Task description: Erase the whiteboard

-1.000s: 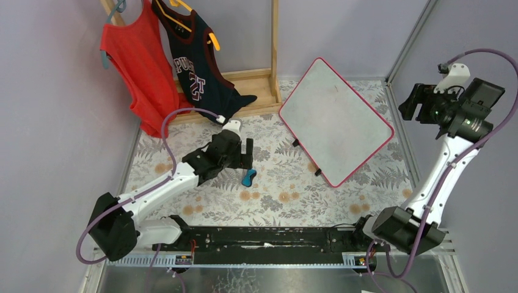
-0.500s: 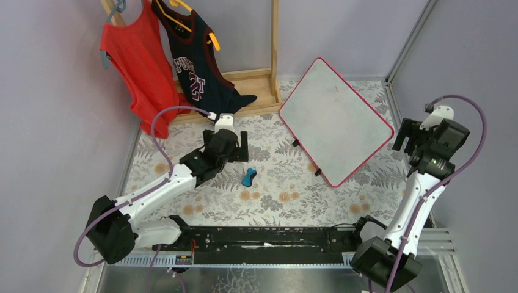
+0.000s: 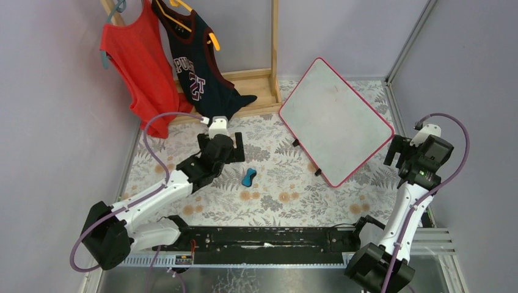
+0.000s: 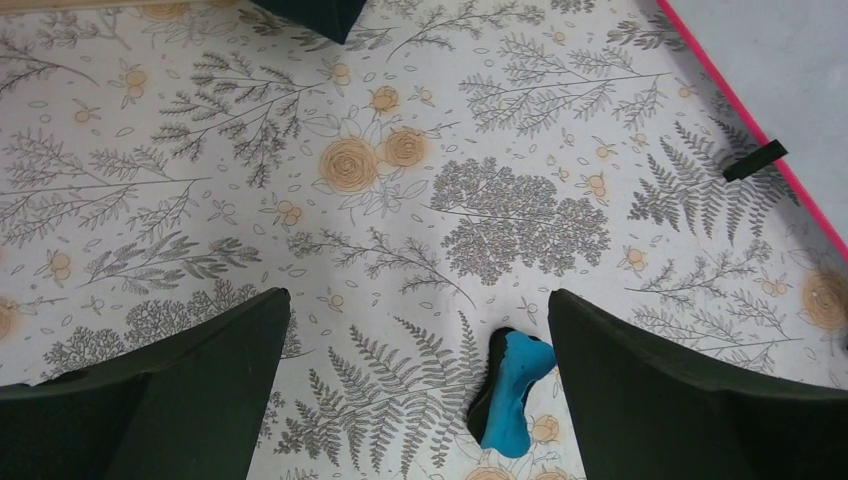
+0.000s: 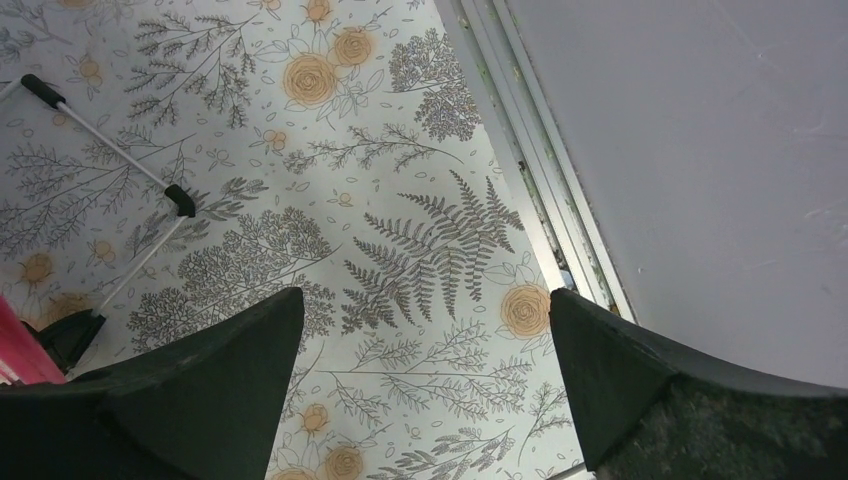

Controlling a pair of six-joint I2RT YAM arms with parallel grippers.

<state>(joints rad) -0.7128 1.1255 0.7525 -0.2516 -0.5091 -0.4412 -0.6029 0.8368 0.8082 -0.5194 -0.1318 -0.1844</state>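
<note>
The whiteboard (image 3: 335, 119) stands tilted on thin legs at the back right, its pink-red frame around a white face that shows only faint grey smudges. Its left edge and one black foot (image 4: 755, 160) show in the left wrist view. A small blue eraser (image 3: 248, 177) lies loose on the floral table. My left gripper (image 3: 236, 149) hovers just behind and left of the eraser, open and empty; the eraser (image 4: 512, 390) lies close to the right finger. My right gripper (image 3: 398, 152) hangs open and empty beside the board's right corner.
A wooden rack (image 3: 274, 49) at the back left holds a red top (image 3: 137, 67) and a dark jersey (image 3: 195, 67). The board's legs (image 5: 105, 145) and foot (image 5: 180, 200) stand left of my right gripper (image 5: 420, 300). A metal rail (image 5: 525, 160) and grey wall border the table's right side.
My left gripper drew back up and left off the eraser, which stays on the table. The right arm swung down and inward toward the board's right corner, its jaws spreading wider.
</note>
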